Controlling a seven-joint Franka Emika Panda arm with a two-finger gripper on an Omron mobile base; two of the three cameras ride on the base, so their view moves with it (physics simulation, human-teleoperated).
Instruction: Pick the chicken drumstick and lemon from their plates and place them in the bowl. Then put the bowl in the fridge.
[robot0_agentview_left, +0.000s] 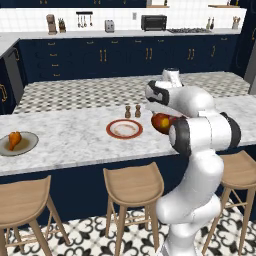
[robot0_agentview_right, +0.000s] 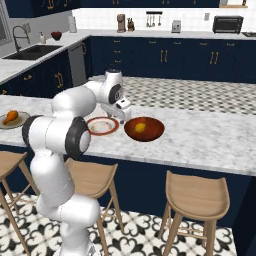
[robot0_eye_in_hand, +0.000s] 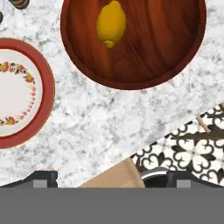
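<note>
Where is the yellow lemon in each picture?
Left base view: the lemon peeks out right of centre, mostly hidden behind the white arm.
Right base view: the lemon lies in the bowl, just right of centre.
Hand view: the lemon is at the top, inside the bowl.
Shared landmark: the red-rimmed plate, beside the bowl on the counter.
</note>
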